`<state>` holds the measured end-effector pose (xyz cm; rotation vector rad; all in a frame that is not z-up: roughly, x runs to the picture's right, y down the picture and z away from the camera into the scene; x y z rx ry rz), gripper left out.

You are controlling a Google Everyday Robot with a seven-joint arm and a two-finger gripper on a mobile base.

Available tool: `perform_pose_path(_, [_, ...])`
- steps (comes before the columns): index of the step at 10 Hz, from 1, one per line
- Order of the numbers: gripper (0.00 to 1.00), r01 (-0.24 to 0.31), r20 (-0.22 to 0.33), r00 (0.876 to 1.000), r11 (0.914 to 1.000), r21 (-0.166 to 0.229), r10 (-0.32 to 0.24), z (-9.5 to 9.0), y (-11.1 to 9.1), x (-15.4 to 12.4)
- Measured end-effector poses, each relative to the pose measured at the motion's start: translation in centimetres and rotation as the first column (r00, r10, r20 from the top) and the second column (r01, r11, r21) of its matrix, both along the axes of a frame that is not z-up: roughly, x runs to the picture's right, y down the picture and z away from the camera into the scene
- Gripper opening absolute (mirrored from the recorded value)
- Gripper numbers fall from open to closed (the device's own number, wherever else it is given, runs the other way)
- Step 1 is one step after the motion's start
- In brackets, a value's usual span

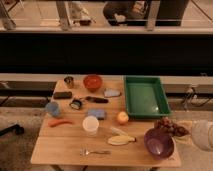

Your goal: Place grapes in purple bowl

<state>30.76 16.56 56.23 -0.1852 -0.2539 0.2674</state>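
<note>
Finger state: cannot be determined. The gripper (181,131) sits at the table's (65,147) right edge, touching or just beside the grapes (167,126), with the pale arm (202,135) extending off to the right. The grapes hang in the air by the purple bowl (159,143), above the near right corner. The green tray (145,95) lies farther back; the orange fruit (122,117) sits left of the grapes.

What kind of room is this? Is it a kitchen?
Probably not a kitchen; more likely a robot test area. A wooden table holds a glossy dark-purple bowl and a green plastic tray; a bunch of dark grapes is in the air above it. A glass railing runs behind. The gripper is beside the grapes.
</note>
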Motion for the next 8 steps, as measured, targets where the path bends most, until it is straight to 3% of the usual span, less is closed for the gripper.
perform_pose_path(5, [0.80,0.001,-0.002,1.000,1.0000,0.003,-0.001,0.1,-0.2,0.4])
perform_pose_path(8, [0.80,-0.023,0.002,1.000,0.9985,0.050,0.023,-0.4,-1.3,0.3])
